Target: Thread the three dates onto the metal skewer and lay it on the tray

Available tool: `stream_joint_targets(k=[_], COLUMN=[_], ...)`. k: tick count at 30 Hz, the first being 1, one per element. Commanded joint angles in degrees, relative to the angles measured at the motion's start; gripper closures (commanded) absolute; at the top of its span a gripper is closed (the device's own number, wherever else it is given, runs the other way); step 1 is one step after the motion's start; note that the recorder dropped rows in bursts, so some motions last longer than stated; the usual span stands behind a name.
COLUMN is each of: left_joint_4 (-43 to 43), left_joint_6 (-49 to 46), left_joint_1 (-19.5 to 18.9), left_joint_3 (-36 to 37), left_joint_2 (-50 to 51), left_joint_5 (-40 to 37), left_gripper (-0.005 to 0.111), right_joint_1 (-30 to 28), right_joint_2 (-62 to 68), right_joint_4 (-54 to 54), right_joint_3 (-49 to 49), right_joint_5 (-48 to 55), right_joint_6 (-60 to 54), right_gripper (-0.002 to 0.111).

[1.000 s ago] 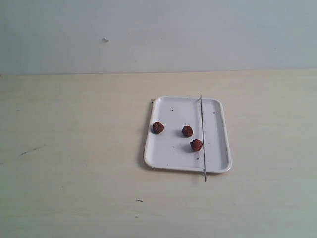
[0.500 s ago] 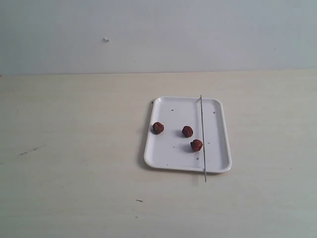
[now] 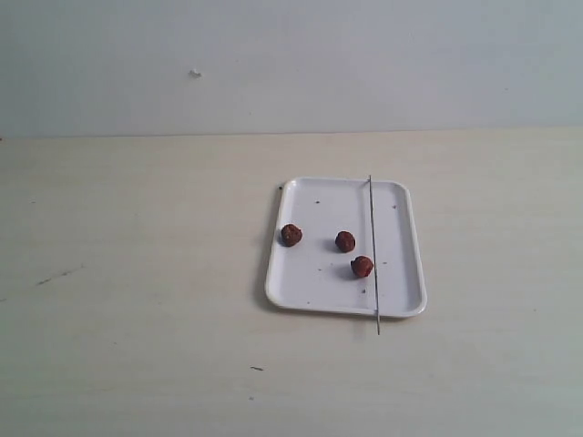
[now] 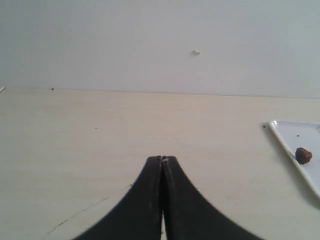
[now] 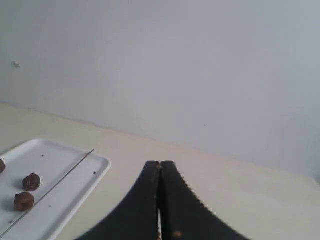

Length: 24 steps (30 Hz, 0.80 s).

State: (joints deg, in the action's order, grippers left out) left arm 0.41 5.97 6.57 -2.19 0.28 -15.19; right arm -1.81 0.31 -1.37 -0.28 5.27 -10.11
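On the pale bench, a little right of the middle, lies the white tray. It is flat and rectangular, with round corners, a low rim and some small dark specks. The three dates rest inside it, loose and apart from each other. They are small, wrinkled and dark red-brown. The left date is close to the left rim, the middle date is near the centre, and the right date is a little nearer to the camera, just beside the metal skewer. I cannot tell if they touch. The skewer is a very thin grey rod. It lies straight along the right part of the tray and crosses both short rims, and its near end sticks out over the bench.

Only the exterior view shows the whole tray and the full length of the skewer. The left wrist view shows the left tool, with its two dark fingers pressed together and nothing between them. It stands above bare bench, well apart from the tray, of which this view shows only one corner and one date. The right wrist view shows the right tool, also narrow with its fingers together and empty. It is near the tray's skewer side.
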Motion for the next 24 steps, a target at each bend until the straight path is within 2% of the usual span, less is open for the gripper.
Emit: stream_joint_targets(k=[1,6,11,18,21,24], left_joint_4=[0.01,0.01,0.01,0.01,0.01,0.01], left_joint_6=[0.32,0.32,0.32,0.32,0.32,0.32], left_joint_1=[0.12,0.12,0.12,0.12,0.12,0.12], left_joint_3=[0.14,0.14,0.14,0.14,0.14,0.14], left_joint_2=[-0.28,-0.28,-0.28,-0.28,-0.28,-0.28], left_joint_5=[-0.07,-0.07,-0.07,-0.07,-0.07,-0.07], left_gripper=[0.107,0.107,0.107,0.107,0.107,0.107], right_joint_1=[-0.2,-0.2,-0.2,-0.2,-0.2,-0.2], right_joint_2=[-0.31,-0.31,-0.31,-0.31,1.27,9.94], right_joint_4=[5.19,15.31,16.71,17.82,17.82,17.92], right_joint_3=[0.28,0.28,0.28,0.28,-2.89,-9.41], right_joint_5=[-4.58,-6.17,-8.83,-30.87,-29.59,-25.83], right_joint_6=[4.79,14.9,16.56,18.04,17.55,17.27], right_gripper=[0.108,0.108,0.108,0.108,0.108,0.108])
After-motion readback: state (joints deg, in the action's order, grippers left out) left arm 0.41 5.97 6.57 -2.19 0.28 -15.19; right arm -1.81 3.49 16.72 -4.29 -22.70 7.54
